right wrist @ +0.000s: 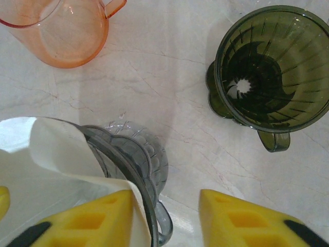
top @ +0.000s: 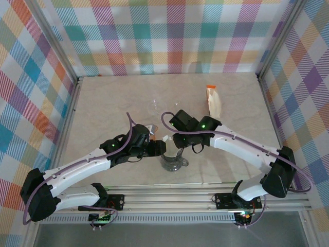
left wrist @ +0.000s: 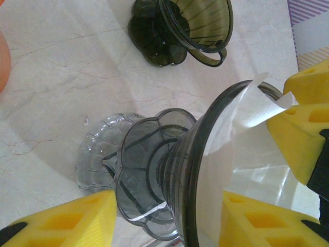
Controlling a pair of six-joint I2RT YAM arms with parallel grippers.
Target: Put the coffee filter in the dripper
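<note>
A clear grey dripper (top: 174, 162) stands on the marble table with the white coffee filter (left wrist: 247, 110) inside its cone. In the left wrist view the dripper (left wrist: 154, 170) lies between my left gripper's (left wrist: 169, 206) yellow pads. One pad hangs clear of the base flange and the other rests on the paper inside the cone. My right gripper (right wrist: 165, 198) is open astride the dripper's (right wrist: 136, 154) rim. Its left pad lies on the filter (right wrist: 56, 149) inside, and its right pad stands apart from the handle. Both grippers meet over the dripper in the top view (top: 164, 144).
A dark green dripper (right wrist: 272, 67) stands just beyond the grey one, and an orange pitcher (right wrist: 67, 31) is beside it. A packet of filters (top: 213, 100) lies toward the back right. Plaid walls close in the table on three sides.
</note>
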